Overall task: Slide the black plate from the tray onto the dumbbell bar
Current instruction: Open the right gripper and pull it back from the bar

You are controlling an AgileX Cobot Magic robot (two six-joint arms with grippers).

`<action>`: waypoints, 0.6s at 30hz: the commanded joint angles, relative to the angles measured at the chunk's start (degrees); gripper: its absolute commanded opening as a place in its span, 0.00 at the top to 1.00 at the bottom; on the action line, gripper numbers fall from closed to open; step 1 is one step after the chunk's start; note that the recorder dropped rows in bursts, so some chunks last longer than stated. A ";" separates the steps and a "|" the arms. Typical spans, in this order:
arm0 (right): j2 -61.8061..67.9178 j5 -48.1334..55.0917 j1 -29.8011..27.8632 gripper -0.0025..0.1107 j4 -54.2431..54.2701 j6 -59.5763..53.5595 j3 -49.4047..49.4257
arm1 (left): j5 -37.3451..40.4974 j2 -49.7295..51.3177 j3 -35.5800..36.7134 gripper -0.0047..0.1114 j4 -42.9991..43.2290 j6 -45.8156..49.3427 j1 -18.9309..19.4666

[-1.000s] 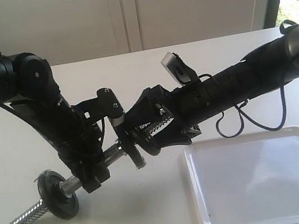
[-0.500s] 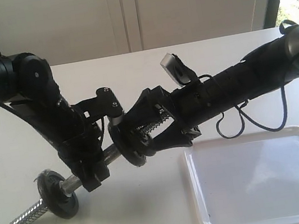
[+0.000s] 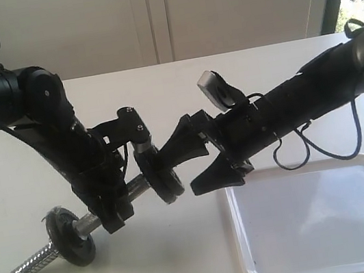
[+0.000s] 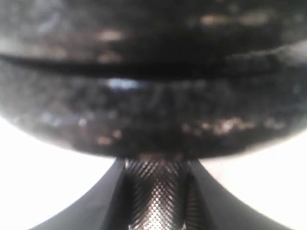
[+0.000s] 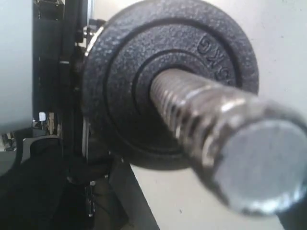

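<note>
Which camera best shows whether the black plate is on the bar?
The right wrist view: the round black cast-iron plate faces it, threaded steel bar through its hole. The exterior view shows the plate edge-on; the left wrist view, only its blurred rim.

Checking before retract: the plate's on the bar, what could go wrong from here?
1. The right gripper is open, with its fingers either side of the dumbbell bar end; an off-axis retreat could knock the bar.
2. No collar shows outside the black plate; if the left gripper tips the bar down toward that end, the plate may slide off.
</note>
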 commanded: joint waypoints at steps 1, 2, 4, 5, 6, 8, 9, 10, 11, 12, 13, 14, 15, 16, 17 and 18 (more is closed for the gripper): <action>-0.79 1.45 -2.60 0.05 -3.90 3.99 -0.35 | -1.00 -3.50 -1.48 0.96 -3.89 -0.51 0.05; -0.79 1.45 -3.04 0.05 -3.90 3.99 -0.35 | -1.00 -3.50 -1.48 0.96 -3.89 -0.51 0.05; -0.79 1.45 -4.13 0.05 -3.90 3.99 -0.35 | -1.00 -3.50 -1.48 0.96 -3.89 -0.51 0.05; -0.79 1.45 -4.70 0.05 -3.90 3.99 -0.35 | -1.00 -3.50 -1.48 0.96 -3.89 -0.51 0.05; -0.79 1.45 -5.30 0.05 -3.90 3.99 -0.35 | -1.00 -3.50 -1.48 0.96 -3.89 -0.51 0.05; -0.79 1.45 -6.58 0.05 -3.90 4.30 -0.35 | -1.00 -3.50 -1.48 0.96 -3.89 -0.51 0.05; -0.79 1.45 -7.26 0.05 -3.90 4.79 -0.35 | -1.00 -3.50 -1.48 0.96 -3.89 -0.51 0.05; -0.79 1.45 -7.76 0.05 -3.90 5.55 -0.35 | -1.00 -3.50 -1.48 0.96 -3.89 -0.51 0.05; -0.79 1.45 -8.44 0.05 -3.90 6.86 -0.35 | -1.00 -3.50 -1.48 0.96 -3.89 -0.51 0.05; -0.79 1.45 -9.08 0.05 -3.80 7.60 -0.35 | -1.00 -3.50 -1.48 0.96 -3.89 -0.51 0.05; -0.79 1.45 -9.55 0.05 -3.69 7.81 -0.35 | -1.00 -3.50 -1.48 0.96 -3.89 -0.51 0.05; -0.79 1.45 -10.09 0.05 -3.72 7.81 -0.35 | -1.00 -3.50 -1.48 0.96 -3.89 -0.51 0.05; -0.79 1.45 -10.60 0.05 -3.54 7.81 -0.35 | -1.00 -3.50 -1.48 0.96 -3.89 -0.51 0.05; -0.79 1.45 -10.83 0.05 -3.56 7.81 -0.35 | -1.00 -3.50 -1.48 0.96 -3.89 -0.51 0.05; -0.79 1.45 -11.36 0.05 -3.51 7.81 -0.35 | -1.00 -3.50 -1.48 0.96 -3.89 -0.51 0.05; -0.79 1.45 -11.51 0.05 -3.40 7.81 -0.35 | -1.00 -3.50 -1.48 0.96 -3.89 -0.51 0.05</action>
